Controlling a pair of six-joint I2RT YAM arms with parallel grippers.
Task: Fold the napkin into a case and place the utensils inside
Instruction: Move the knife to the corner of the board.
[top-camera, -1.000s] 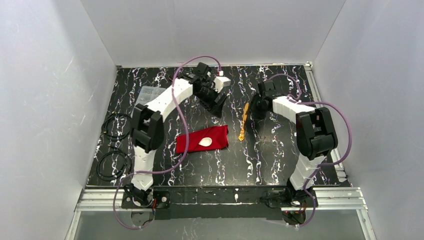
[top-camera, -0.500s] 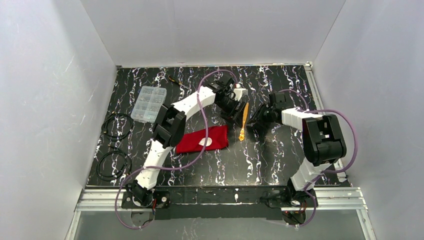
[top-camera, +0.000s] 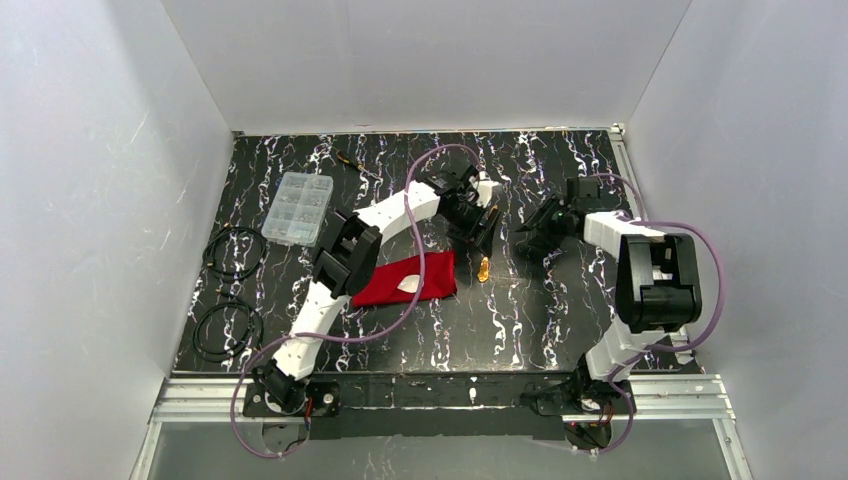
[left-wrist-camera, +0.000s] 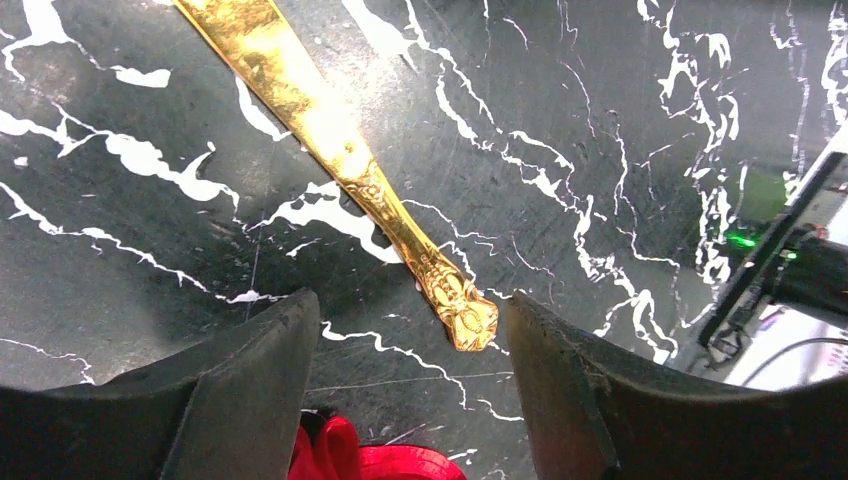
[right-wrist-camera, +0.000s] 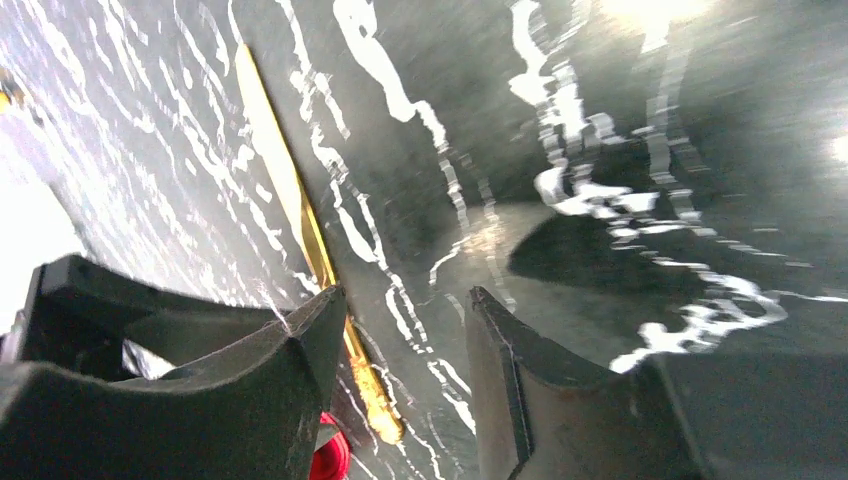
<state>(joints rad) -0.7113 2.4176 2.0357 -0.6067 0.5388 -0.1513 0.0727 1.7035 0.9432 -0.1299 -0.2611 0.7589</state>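
Left arm (top-camera: 385, 210) has swung over from the far centre, so its jaws now sit over the gold utensil (left-wrist-camera: 340, 140). Right arm (top-camera: 600, 228) has backed off to the right. Left jaws are open and straddle the ornate handle end, not yet closed on it; the piece lies flat on the counter (top-camera: 520, 320). Right jaws are open and empty too, with the gold piece just beside one finger. Napkin (top-camera: 440, 278) is a narrow red rectangle near centre, just left of the gold piece. White spoon (top-camera: 407, 285) is on it; can't tell if it's tucked in. I read this as left taking over the pick, the gold piece being the last item for the case.
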